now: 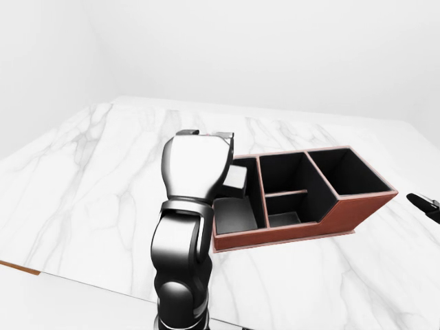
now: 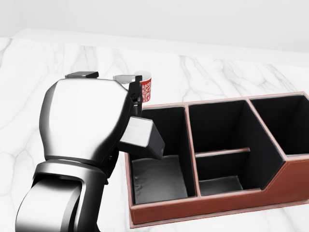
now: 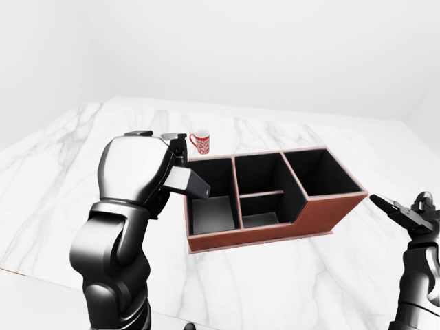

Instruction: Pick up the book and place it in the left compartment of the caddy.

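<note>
The left hand grips the book over the caddy's left compartment; the right hand seems open.

A bare simulated test scene here, nothing homely about it: plain white walls with no doors, windows or furnishings. One broad white marble tabletop fills the views, grey veins running across it. On it sit office-desk props: a brown leather-look caddy with black compartments and, just beyond it, a red patterned mug.
</note>
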`<state>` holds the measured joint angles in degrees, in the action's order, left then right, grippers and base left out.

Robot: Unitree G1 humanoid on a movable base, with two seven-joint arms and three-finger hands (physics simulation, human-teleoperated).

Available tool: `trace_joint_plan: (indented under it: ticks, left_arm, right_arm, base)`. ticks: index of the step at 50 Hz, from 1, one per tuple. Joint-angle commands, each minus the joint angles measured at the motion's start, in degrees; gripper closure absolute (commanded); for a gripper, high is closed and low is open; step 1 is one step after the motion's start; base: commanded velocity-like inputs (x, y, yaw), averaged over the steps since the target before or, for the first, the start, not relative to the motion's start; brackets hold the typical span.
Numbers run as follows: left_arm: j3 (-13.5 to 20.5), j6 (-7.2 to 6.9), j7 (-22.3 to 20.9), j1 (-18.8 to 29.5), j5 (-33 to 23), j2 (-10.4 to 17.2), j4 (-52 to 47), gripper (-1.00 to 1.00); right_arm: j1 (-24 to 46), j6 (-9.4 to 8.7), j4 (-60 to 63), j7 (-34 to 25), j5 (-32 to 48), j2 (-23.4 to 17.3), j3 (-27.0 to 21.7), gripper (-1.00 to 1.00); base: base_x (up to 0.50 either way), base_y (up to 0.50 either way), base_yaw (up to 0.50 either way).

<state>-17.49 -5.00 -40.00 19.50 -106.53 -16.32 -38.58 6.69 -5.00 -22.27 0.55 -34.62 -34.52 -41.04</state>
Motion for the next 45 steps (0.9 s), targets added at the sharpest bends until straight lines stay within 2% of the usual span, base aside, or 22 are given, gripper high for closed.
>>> trace_joint_plan:
  ticks: [1, 15, 18, 25, 45]
  left_arm:
    - [-0.7, 0.00, 0.0, -0.7, -0.3, -0.1, -1.0, 1.00]
    - [-1.1, 0.00, 0.0, -1.0, 0.4, -0.4, 0.5, 1.00]
    - [-2.7, 0.00, 0.0, -1.4, 0.0, -1.3, 1.0, 1.00]
    - [-3.8, 0.00, 0.0, 0.4, -1.6, -3.3, 3.9, 1.00]
    - [-3.5, 0.00, 0.0, 2.2, -1.2, -3.7, 11.2, 1.00]
  right_arm:
    - [-0.1, 0.00, 0.5, -0.2, 0.1, 0.2, -0.3, -1.00]
    - [0.3, 0.00, -0.3, -0.2, 0.5, 0.1, -0.2, -1.00]
    - [0.3, 0.00, -0.3, -0.1, 0.4, 0.1, -0.1, -1.00]
    - [-0.1, 0.00, 0.5, -0.1, 0.3, 0.1, -0.3, -1.00]
    - [0.0, 0.00, 0.6, -0.2, 0.5, 0.2, -0.5, -1.00]
  base:
    - [0.00, 0.00, 0.00]
    - [0.00, 0.00, 0.00]
    - [0.00, 0.00, 0.00]
    - [0.00, 0.00, 0.00]
    - [0.00, 0.00, 0.00]
